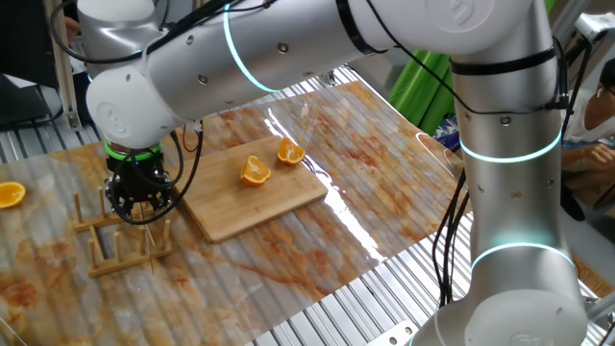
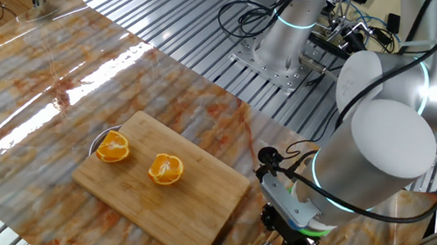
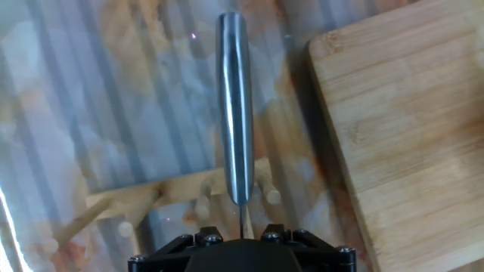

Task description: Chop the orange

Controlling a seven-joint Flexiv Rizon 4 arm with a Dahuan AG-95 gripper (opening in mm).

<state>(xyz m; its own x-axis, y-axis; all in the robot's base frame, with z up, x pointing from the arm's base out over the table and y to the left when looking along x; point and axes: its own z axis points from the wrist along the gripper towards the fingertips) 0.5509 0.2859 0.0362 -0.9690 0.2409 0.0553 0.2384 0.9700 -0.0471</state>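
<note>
Hand (image 1: 137,204) pointing straight down over a wooden peg rack (image 1: 123,240), fingers standing released, gripping nothing. In the hand view a knife's metal handle (image 3: 235,113) is resting in the rack just ahead of the hand. Cutting board (image 2: 192,210) lying just beside the rack on the table (image 1: 384,183). Two orange pieces (image 2: 165,168) sitting apart on the board, cut faces showing. Another orange half (image 1: 10,195) lying well off at the table's edge.

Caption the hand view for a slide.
Open gripper above a steel knife handle resting on a wooden rack, beside the cutting board.
</note>
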